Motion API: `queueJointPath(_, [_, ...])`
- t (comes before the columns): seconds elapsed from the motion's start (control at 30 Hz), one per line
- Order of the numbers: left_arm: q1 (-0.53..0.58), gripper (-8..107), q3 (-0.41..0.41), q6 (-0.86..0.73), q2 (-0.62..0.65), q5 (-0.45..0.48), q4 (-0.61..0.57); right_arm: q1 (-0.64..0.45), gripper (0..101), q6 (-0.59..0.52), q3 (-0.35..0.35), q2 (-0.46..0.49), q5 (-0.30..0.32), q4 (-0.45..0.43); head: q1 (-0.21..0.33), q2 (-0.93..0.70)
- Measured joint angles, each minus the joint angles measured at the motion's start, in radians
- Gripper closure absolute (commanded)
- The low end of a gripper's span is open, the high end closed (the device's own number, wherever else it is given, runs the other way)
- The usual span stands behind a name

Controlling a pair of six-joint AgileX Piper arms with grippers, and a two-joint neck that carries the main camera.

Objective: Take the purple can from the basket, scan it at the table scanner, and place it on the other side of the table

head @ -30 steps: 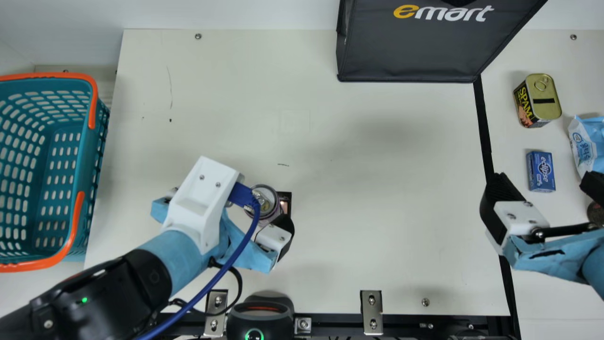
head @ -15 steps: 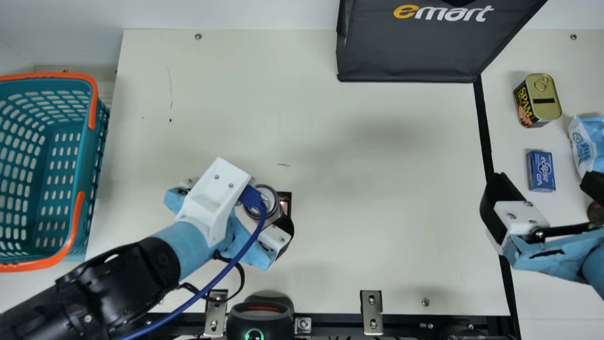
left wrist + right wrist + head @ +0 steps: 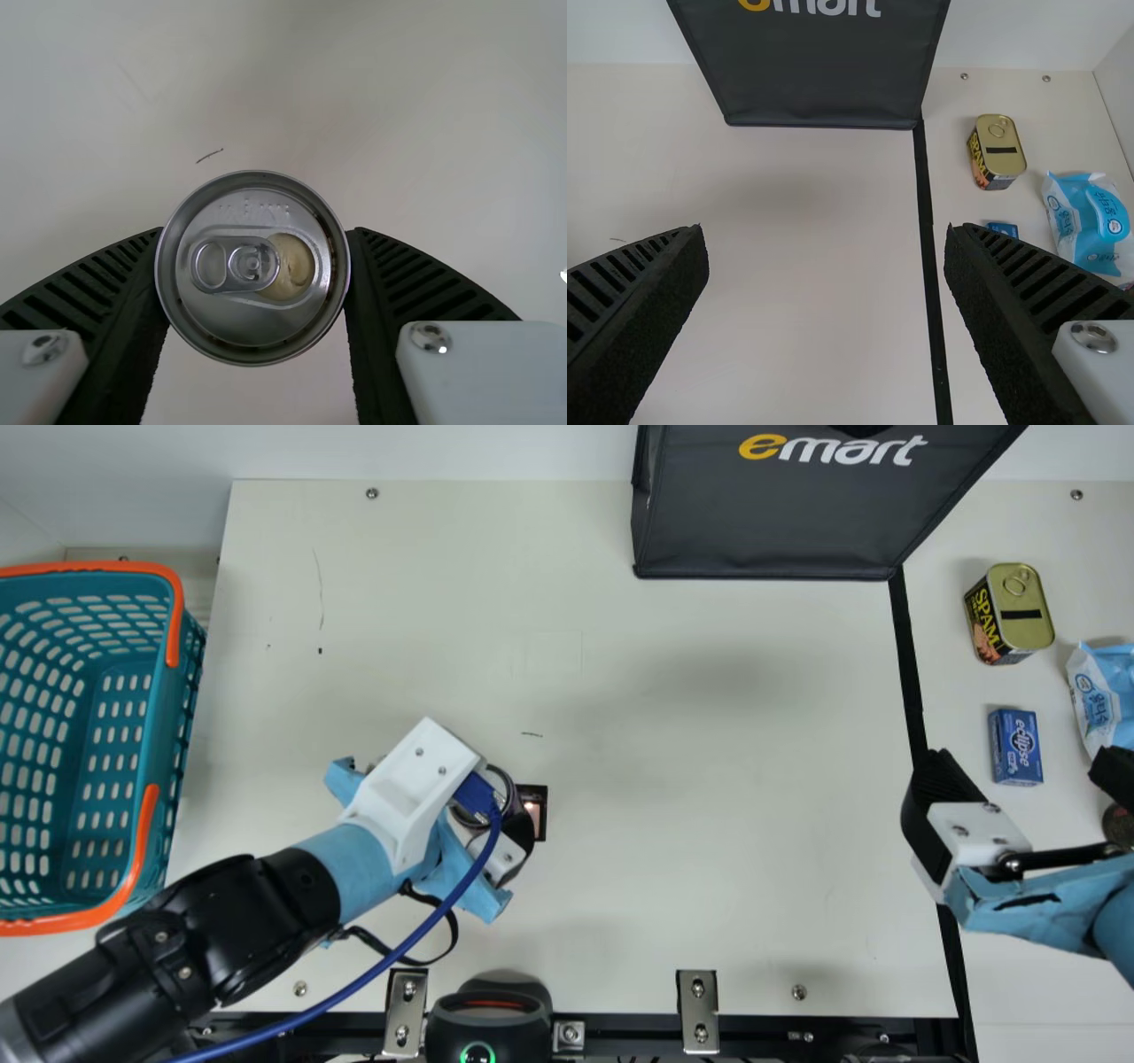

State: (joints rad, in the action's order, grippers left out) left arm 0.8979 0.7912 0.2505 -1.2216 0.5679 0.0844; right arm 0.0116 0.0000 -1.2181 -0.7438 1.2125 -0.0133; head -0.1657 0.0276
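Your cream worktop (image 3: 673, 921) spans the frame, with the black bag (image 3: 771, 531) at upper right and the teal basket (image 3: 156, 708) along the left edge. At right, your right gripper (image 3: 1023, 769) has its jaws spread around nothing. Lower left of centre, your left gripper (image 3: 477, 801) has its jaws pinching the purple can (image 3: 252, 323), upright. Your gold-topped tin (image 3: 1026, 627) sits upper right, above the blue box (image 3: 1015, 746); the small dark panel (image 3: 541, 828) is just right of the can.
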Motion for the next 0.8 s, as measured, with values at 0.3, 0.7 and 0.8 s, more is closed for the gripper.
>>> queueJointPath(0.3, [-0.012, 107, 0.075, -0.088, -0.039, -0.035, -0.059, 0.000, 6, 0.000, 0.000, 0.000, 0.000, 0.000, 0.000, 0.000])
queueJointPath(0.7, [0.052, 107, 0.234, -0.030, -0.183, -0.051, 0.004, 0.000, 6, 0.000, 0.000, 0.000, 0.000, 0.000, 0.000, 0.000])
queueJointPath(0.8, [0.068, 107, 0.269, -0.006, -0.221, -0.053, 0.030, 0.000, 6, 0.000, 0.000, 0.000, 0.000, 0.000, 0.000, 0.000])
